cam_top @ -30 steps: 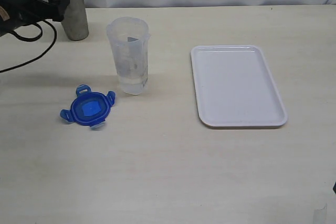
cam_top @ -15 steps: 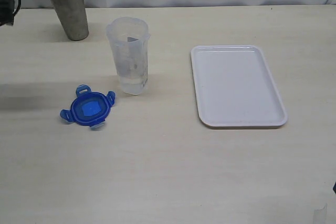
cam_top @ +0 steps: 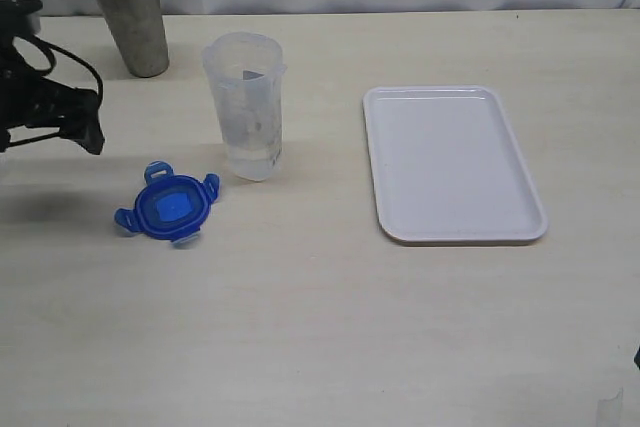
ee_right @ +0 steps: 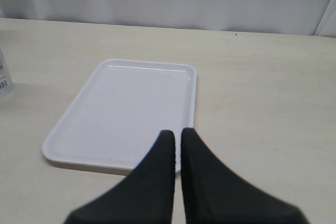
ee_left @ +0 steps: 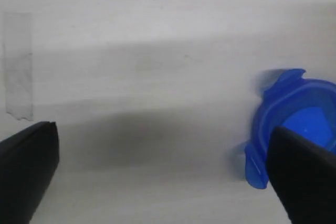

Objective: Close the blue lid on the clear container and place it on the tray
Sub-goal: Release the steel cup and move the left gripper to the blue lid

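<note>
blue lid: lies flat on the table, left side, toward the near half. its four flaps stand out sideways. it is not on anything and nothing grips it.

clear container: stands upright just to the right of the lid and a little farther back, mouth uncovered. lid and container do not touch.

tray: lies flat on the right side of the table, well apart from both lid and container.

left gripper: at the left edge of the scene, to the left of the lid and slightly farther back, clear of it. its wrist camera shows the left gripper spread wide with only bare table between the fingers. the lid appears beside one finger, partly covered by it in that picture. a strip of clear tape is stuck to the table there.

right gripper: fingers pressed together, nothing between them. the tray lies beyond its tips. the exterior camera does not show this gripper.

steel cup: upright at the far left, behind the left gripper, apart from the container.
</note>
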